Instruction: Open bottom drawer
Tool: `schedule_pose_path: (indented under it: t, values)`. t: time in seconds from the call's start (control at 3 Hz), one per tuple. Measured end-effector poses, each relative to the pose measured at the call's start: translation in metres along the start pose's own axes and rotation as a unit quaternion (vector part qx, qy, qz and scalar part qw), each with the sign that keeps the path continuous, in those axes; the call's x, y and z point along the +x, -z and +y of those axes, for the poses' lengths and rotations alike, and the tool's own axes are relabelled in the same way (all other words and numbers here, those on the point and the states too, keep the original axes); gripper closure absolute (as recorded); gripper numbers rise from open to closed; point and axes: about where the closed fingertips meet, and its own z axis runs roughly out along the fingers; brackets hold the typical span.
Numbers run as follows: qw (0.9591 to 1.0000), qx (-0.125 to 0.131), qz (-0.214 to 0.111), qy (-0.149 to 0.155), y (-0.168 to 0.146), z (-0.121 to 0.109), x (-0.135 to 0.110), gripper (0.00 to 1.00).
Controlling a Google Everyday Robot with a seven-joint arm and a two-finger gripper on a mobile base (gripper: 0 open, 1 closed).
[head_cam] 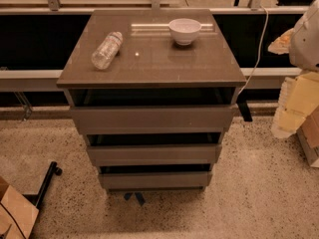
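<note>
Speckled floor [249, 193], dark rail behind. A grey-brown cabinet [149, 63] has a glossy top. On it a clear bottle [106, 50] lies on its side, well apart from an upright white bowl [184, 30]. The bottom drawer [154, 179] is the lowest, narrowest front, with a dark gap above it. Gripper at the right edge of the frame; it is open.

A clear plastic bottle [106, 50] lies on its side near the left edge of the counter [149, 66]. A white bowl [185, 30] stands upright near the back edge. Below the front edge, the bottom drawer [154, 180] sits lowest of three grey-brown fronts. The end effector is in view at the right edge.
</note>
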Motion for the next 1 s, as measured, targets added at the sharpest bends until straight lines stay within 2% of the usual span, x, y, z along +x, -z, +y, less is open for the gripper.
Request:
schedule_pose_path:
  t: [0.67, 1.0]
  values:
    - [1.0, -0.002, -0.009, 0.002, -0.008, -0.002, -0.001, 0.0]
    - [0.9997, 0.007, -0.018, 0.013, -0.051, -0.008, 0.004, 0.0]
